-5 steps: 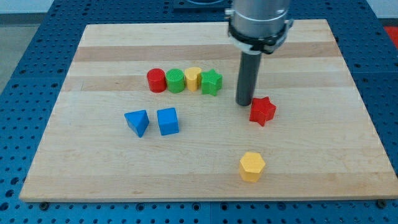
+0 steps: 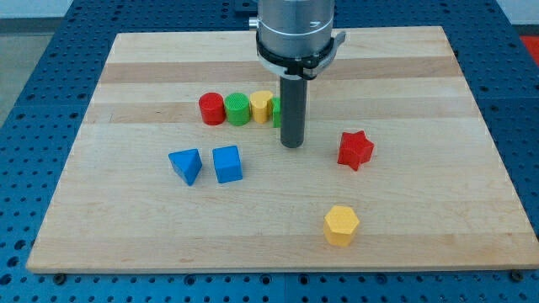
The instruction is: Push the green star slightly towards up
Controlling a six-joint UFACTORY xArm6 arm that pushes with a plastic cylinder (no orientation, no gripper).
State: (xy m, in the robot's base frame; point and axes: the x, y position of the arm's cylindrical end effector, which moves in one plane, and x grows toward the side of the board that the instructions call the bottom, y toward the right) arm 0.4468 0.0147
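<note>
my tip (image 2: 291, 145) on tabletop (image 2: 404, 227), just below green star (image 2: 276, 112), rod covers most of it | tool: plain rod, no jaws to open or close | star ends row: red cylinder (image 2: 211, 108), green cylinder (image 2: 238, 109), yellow block (image 2: 261, 104) | red star (image 2: 354, 150) well right of tip | blue triangle (image 2: 186, 165), blue cube (image 2: 226, 163) lower left | yellow hexagon (image 2: 341, 225) near bottom

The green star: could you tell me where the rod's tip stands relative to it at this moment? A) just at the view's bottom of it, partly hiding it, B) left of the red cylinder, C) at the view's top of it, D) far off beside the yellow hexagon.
A: my tip sits just below the green star, whose right part the rod hides, at the right end of the row of blocks.
</note>
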